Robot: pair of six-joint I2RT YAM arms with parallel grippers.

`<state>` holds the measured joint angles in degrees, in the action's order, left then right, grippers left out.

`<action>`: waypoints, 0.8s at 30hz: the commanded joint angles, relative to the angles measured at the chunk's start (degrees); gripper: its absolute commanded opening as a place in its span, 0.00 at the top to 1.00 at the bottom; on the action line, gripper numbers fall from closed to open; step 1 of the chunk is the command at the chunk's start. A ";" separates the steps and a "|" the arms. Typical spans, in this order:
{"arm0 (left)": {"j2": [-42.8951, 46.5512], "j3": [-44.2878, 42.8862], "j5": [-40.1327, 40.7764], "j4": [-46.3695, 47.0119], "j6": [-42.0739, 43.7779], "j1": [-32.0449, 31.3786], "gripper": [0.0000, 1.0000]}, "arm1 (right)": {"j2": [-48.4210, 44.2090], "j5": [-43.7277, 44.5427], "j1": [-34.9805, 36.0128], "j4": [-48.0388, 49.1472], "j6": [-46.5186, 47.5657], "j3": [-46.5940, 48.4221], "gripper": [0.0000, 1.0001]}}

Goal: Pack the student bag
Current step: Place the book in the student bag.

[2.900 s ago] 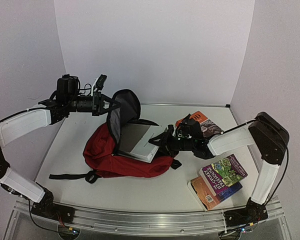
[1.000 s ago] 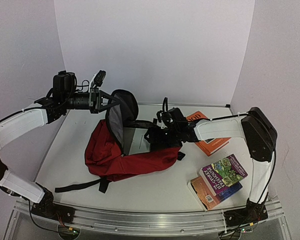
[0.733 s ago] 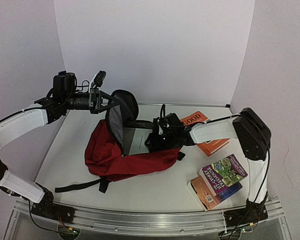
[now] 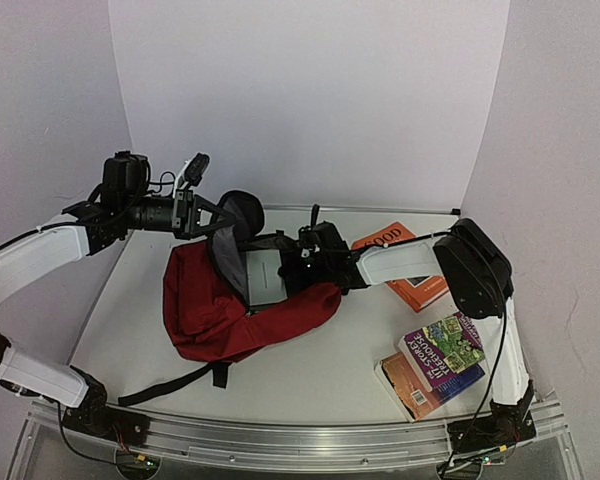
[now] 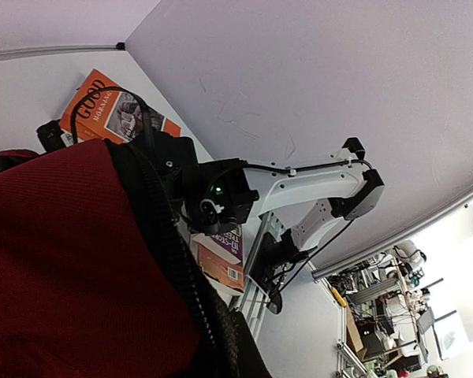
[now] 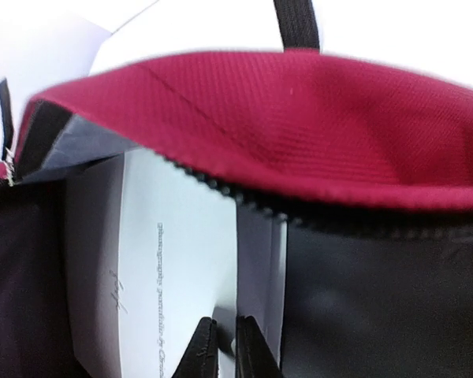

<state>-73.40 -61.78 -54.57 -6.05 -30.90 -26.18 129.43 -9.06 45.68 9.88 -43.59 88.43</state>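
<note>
The student bag (image 4: 230, 320) is lying mid-surface (image 4: 310, 385), long axis 8-to-2 o'clock, left end effector (image 4: 208, 215) clamping its flap up at 11; right end effector (image 6: 226, 346), nearly closed, is sitting in the mouth, white book (image 6: 165, 260) lying toward 9

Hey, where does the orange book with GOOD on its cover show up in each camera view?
Top external: the orange book lies on the table right of centre, partly hidden by the right arm, beyond the student bag.
Left wrist: upper left, past the bag's dark edge.
Right wrist: not in it.
Shared landmark: the red student bag, seen in all three views.
</note>
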 commanded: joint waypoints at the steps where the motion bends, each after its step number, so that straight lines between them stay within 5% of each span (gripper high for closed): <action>1: 6.82 2.85 10.15 -3.17 0.95 0.89 1.00 | -1.97 5.70 -0.72 0.92 2.24 0.41 0.81; 15: 21.18 23.77 35.24 -9.11 -18.29 5.95 1.00 | -12.50 18.82 -5.29 -6.21 3.79 -12.81 0.46; 24: 15.40 29.33 31.01 -2.13 -17.37 9.65 1.00 | -21.09 14.00 -6.38 -7.11 4.99 -19.26 0.36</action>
<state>-54.15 -32.38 -23.17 -13.21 -49.05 -18.26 114.15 5.87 40.71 4.54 -40.97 70.53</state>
